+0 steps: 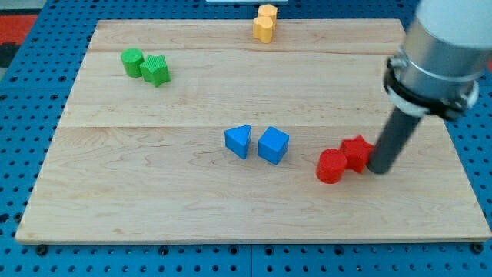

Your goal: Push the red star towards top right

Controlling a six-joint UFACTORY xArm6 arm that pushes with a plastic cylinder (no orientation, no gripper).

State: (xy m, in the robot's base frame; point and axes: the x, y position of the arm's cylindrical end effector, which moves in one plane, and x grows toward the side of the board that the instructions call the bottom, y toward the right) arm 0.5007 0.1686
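The red star [356,151] lies at the view's lower right of the wooden board [154,192]. A red cylinder [331,166] touches it on its lower left. My tip [379,171] is down on the board right against the star's right side. The dark rod rises from it to the arm's grey end at the view's upper right.
A blue triangle [238,141] and a blue cube [273,145] sit near the middle. A green cylinder [132,61] and a green star [155,70] sit at the upper left. Two yellow blocks [264,23] stand at the top edge.
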